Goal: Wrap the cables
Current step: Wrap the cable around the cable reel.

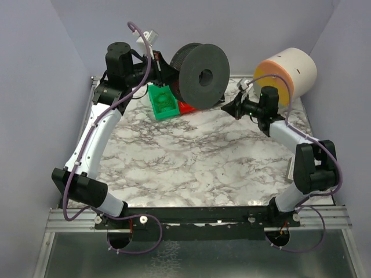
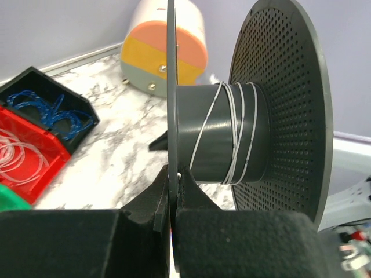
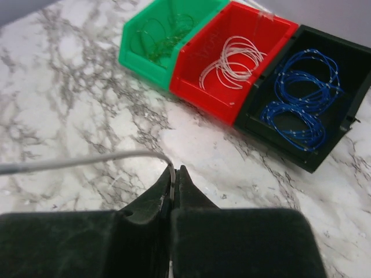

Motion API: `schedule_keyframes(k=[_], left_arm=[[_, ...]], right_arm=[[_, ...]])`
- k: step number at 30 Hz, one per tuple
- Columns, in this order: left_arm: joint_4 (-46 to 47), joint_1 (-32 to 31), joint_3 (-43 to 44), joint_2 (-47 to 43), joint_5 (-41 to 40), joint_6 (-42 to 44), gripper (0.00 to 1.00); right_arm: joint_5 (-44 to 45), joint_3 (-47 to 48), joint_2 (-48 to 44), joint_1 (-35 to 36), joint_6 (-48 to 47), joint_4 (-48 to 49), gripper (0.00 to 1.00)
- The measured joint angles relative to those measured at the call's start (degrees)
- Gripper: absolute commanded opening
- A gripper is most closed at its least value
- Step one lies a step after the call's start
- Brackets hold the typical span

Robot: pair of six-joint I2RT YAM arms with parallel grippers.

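- Above the far side of the marble tabletop [image 1: 191, 168], one dark grey spool [image 1: 203, 74] hung in the air, the left jaws clamped shut on its thin flange.
- One orange-faced drum [image 1: 287, 72] lay in the far right corner.
- Three containers stood side by side: a green bin [image 3: 145, 66], a red bin [image 3: 203, 95] and a black bin [image 3: 272, 139].
- Loose cables lay coiled in them: green [image 3: 165, 29], whitish [image 3: 232, 58], and blue [image 3: 301, 103] in what looked like two coils.
- One whitish strand [image 2: 235, 133] ran about four turns round the spool's core; the right jaws, fully closed, pinched a whitish strand.
- It looked light, limp and slippery; it was best gripped near its free end and kept taut.
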Motion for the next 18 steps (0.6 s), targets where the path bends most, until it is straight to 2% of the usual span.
schedule_keyframes(k=[6, 9, 14, 18], left_arm=[[-9.07, -3.5, 2.34, 0.15, -6.54, 14.32, 0.0], [-12.5, -6.73, 3.37, 0.44, -11.34, 20.39, 0.0], [-16.7, -11.04, 3.58, 1.46, -17.84, 28.96, 0.0], [-18.84, -11.34, 3.61, 2.51, -18.93, 32.17, 0.0]], right_arm=[[-12.79, 14.16, 2.1, -4.09, 4.24, -13.53, 0.0], [-17.0, 17.46, 2.1, -5.03, 4.17, -19.26, 0.0], [-19.39, 20.57, 2.67, -5.88, 1.2, -29.27, 0.01], [-16.52, 24.68, 6.08, -7.28, -0.5, -34.86, 0.01]])
